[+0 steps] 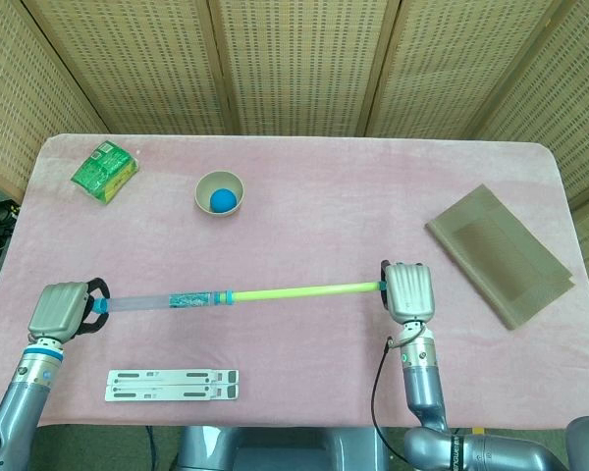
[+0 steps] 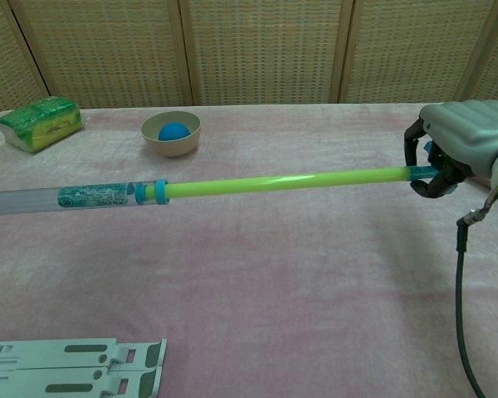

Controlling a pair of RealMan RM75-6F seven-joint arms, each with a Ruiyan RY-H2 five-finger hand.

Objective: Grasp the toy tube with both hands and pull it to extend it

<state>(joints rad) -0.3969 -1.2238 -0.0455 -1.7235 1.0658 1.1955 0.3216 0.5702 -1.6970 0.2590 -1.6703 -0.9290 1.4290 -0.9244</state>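
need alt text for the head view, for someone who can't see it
Two robot hands, left robot hand and right robot hand, hold an extended toy tube by its ends above a pink table. Further back are a bowl with a blue ball, a green packet and a brown cloth.

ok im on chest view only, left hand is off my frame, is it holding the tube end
Observer: Yes. In the head view the left hand grips the clear end of the toy tube.
Operator: what's on the table past my right edge
Observer: A folded brown cloth lies beyond the right hand, apart from it.
Operator: that white thing at the bottom, how far does it run
Observer: The white flat stand is a two-bar piece lying flat, below the tube's clear section and near the table's front edge.
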